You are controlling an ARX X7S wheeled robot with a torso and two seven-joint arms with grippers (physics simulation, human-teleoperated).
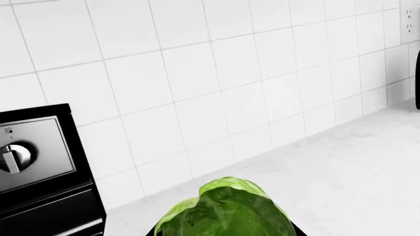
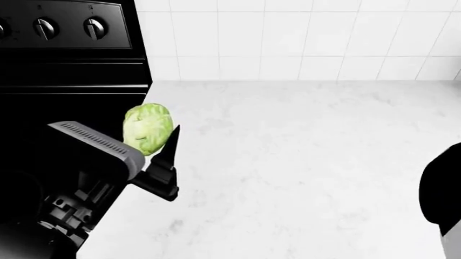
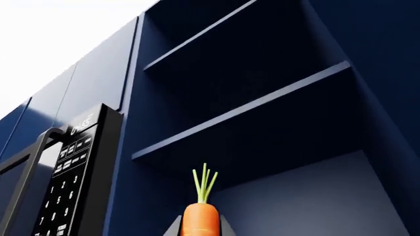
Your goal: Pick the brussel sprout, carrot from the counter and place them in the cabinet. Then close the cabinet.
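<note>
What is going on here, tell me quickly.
The robot has both vegetables picked up. Its left gripper is shut on the pale green, leafy round brussel sprout, held above the white stone-look counter beside the black stove. Its right gripper holds the slim orange carrot with its green tuft up, facing the open dark blue cabinet, next to a black microwave. Nothing is on the visible shelves yet.

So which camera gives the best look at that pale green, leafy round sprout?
The head view: the pale green leafy brussel sprout shows whole there, held up in the left gripper beside the black stove. The left wrist view catches only the sprout's top, cut off at the picture's edge. The right wrist view shows none of it.
</note>
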